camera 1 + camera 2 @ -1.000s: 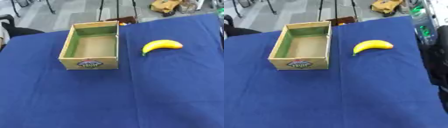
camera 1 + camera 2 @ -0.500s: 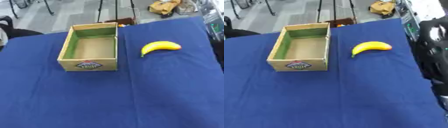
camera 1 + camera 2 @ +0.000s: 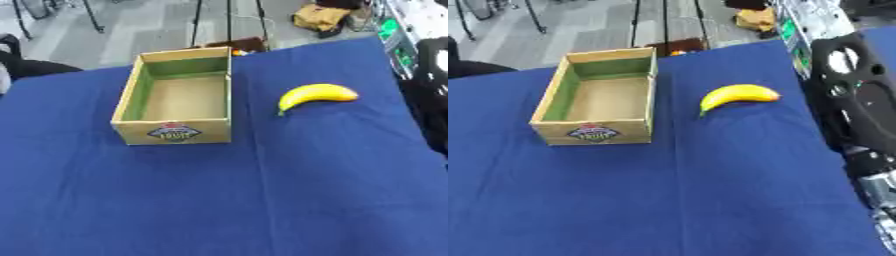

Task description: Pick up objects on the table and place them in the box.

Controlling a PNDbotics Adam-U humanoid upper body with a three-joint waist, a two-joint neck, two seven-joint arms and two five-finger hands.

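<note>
A yellow banana (image 3: 738,95) lies on the blue tablecloth (image 3: 667,200), right of an open cardboard box (image 3: 598,131) with a green inner wall and a fruit label on its near side. The box holds nothing that I can see. My right arm (image 3: 852,105), black with silver joints, rises along the right edge of the right eye view, just right of the banana and apart from it. Its hand cannot be made out in the blurred black shape. My left hand shows in no view.
The table's far edge runs just behind the box and banana. Beyond it are a grey floor, stand legs (image 3: 229,20), a brown bag (image 3: 320,16) and equipment (image 3: 802,25) at the upper right. A dark shape (image 3: 26,67) sits off the far left corner.
My right arm has come further into view along the right edge, closer to the banana. The whole picture has shifted slightly; box and banana lie as before.
</note>
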